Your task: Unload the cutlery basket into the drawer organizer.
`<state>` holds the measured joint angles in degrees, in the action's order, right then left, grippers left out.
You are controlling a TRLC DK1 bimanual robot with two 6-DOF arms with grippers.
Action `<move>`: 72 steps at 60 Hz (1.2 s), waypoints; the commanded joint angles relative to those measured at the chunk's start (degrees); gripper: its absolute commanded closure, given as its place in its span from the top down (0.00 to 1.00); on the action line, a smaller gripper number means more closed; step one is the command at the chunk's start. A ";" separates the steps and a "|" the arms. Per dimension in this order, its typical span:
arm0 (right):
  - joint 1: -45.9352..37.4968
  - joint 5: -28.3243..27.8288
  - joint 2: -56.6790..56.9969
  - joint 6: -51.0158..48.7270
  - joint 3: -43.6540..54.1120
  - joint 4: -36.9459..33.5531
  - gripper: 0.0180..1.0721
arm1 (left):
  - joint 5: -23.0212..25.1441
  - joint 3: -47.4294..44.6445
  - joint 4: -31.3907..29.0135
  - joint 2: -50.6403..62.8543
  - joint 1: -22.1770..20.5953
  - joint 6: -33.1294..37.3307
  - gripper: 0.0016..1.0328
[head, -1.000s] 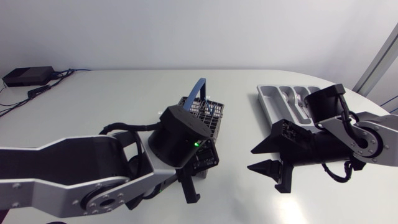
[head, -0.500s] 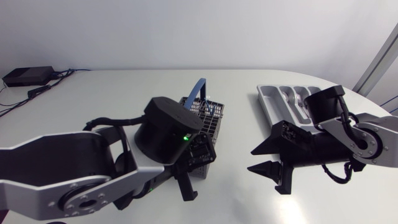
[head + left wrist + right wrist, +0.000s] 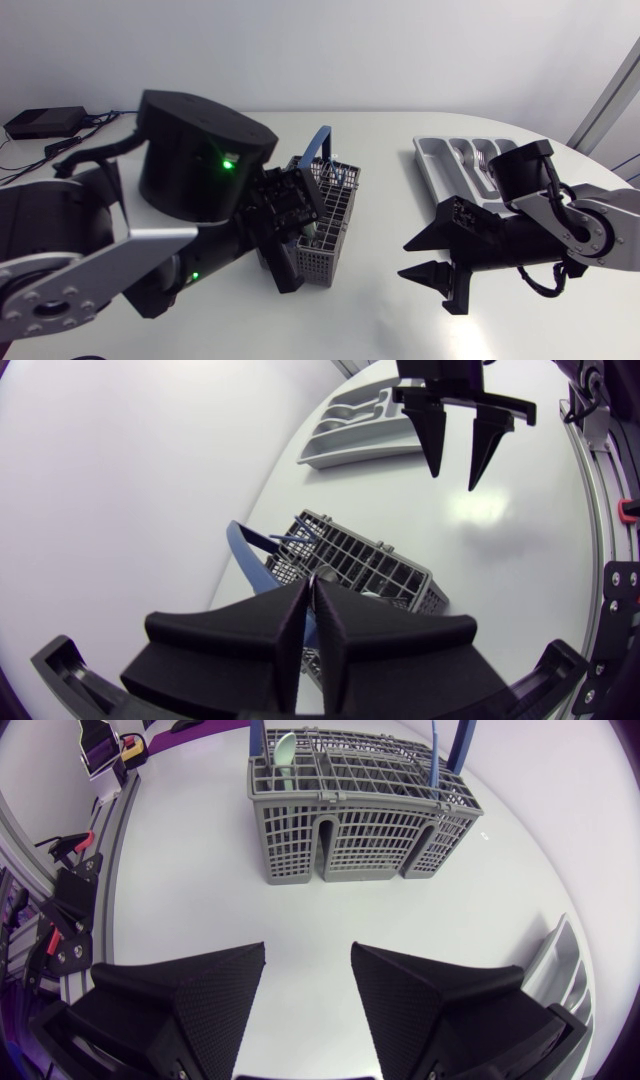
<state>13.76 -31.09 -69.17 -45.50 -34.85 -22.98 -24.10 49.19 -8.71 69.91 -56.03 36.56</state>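
Head view, left arm (image 3: 190, 160) risen over basket (image 3: 340, 205), right claw (image 3: 404, 257) unmoved, agape

cutlery basket (image 3: 338, 203) half behind left arm (image 3: 190, 150), organizer (image 3: 440, 160) partly behind right arm (image 3: 565, 215)

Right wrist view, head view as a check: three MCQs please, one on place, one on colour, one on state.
1. Where is the grey plastic lattice cutlery basket?
A) on the white table, ahead of the matte black right gripper
B) clamped between that gripper's fingers
C) inside the drawer organizer

2. What colour is the basket's arched handle?
A) red
B) yellow
C) blue

3. What state is the right gripper in?
A) shut on a fork
B) open, empty
C) shut on the handle

Answers:
1 A: the basket stands apart, beyond the fingertips.
2 C: blue uprights rise from its rim.
3 B: bare table shows between its spread fingers.
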 commanded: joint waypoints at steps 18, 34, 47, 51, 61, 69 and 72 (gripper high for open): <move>-0.31 -0.02 5.71 0.76 0.40 -0.92 0.61 | 0.45 5.74 0.10 -5.40 0.66 -0.17 0.07; -0.49 2.00 15.99 4.01 2.16 -0.04 0.61 | 7.66 8.82 -1.40 -3.99 4.26 -9.49 0.07; 3.47 7.62 23.81 9.55 4.00 3.91 0.61 | 15.40 10.14 -1.05 -0.04 8.75 -19.15 0.07; 5.58 10.09 25.22 11.39 4.35 5.76 0.61 | 16.89 10.40 -0.43 1.19 9.62 -21.44 0.07; 11.82 17.91 26.01 15.96 5.23 12.17 0.61 | 22.34 12.95 0.10 4.45 12.52 -27.33 0.07; 16.39 23.62 23.90 17.72 5.50 16.39 0.61 | 24.71 14.00 0.80 6.20 13.49 -30.75 0.07; 17.79 25.29 22.58 18.34 5.41 17.97 0.61 | 25.15 14.18 1.68 6.73 13.58 -31.55 0.07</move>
<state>29.30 -7.99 -44.42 -29.87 -31.03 -7.16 -0.08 61.21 -8.43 75.16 -42.83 8.43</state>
